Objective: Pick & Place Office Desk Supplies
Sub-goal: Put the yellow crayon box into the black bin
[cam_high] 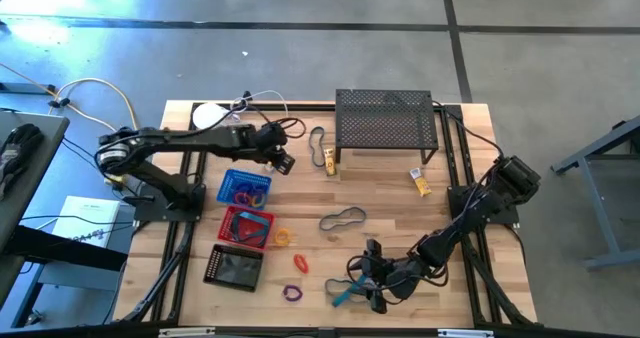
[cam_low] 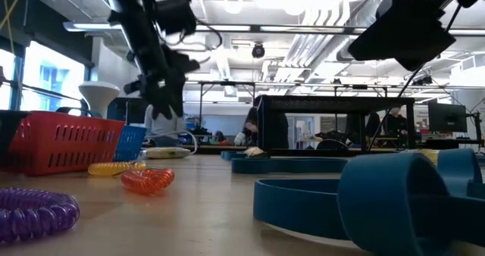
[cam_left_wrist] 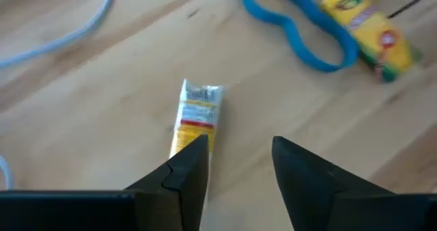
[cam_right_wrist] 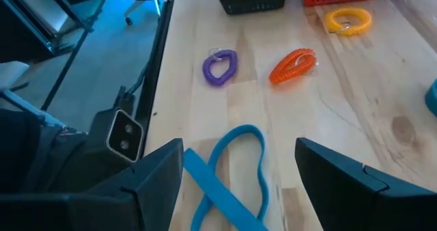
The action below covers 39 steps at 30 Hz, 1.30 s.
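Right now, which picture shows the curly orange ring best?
The right wrist view: the curly orange plastic coil ring lies plain on the wood between a purple ring and a yellow ring. The low view shows it side-on. The high view shows it tiny. The left wrist view misses it.
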### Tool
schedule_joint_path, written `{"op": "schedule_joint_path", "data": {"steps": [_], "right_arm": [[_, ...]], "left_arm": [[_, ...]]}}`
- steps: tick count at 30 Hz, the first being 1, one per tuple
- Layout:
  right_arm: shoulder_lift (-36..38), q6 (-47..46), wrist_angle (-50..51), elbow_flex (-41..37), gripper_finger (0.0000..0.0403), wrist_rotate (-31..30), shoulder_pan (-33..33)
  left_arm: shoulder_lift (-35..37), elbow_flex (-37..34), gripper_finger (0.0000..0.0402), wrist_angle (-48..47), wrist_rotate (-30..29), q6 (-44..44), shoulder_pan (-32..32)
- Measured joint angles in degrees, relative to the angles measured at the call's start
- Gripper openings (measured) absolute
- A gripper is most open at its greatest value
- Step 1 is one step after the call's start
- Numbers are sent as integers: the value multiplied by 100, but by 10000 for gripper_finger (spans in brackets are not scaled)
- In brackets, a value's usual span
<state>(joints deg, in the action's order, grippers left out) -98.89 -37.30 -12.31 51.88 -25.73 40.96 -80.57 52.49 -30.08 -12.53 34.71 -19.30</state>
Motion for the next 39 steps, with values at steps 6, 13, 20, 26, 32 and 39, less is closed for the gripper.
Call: {"op": "schedule_joint_path", "data": {"steps": [6, 13, 20, 26, 32, 39], "right_arm": [[0, 2, 13, 0, 270, -310, 70], [0, 0, -3, 0, 270, -314, 67], [0, 90, 2, 0, 270, -584, 67], [0, 153, 8, 0, 270, -589, 27], [0, 155, 8, 0, 270, -584, 15], [0, 153, 10, 0, 270, -571, 15]], "left_arm": [[-359, 0, 163, 339, 184, -197, -115], [-773, 0, 164, 314, 230, -391, -267], [-1059, 0, 164, 299, 215, -605, -229], [-1290, 11, 164, 246, 144, -704, -215], [-1436, 22, 164, 142, 80, -705, -140], [-1568, 16, 163, 54, -99, -970, 78]]}}
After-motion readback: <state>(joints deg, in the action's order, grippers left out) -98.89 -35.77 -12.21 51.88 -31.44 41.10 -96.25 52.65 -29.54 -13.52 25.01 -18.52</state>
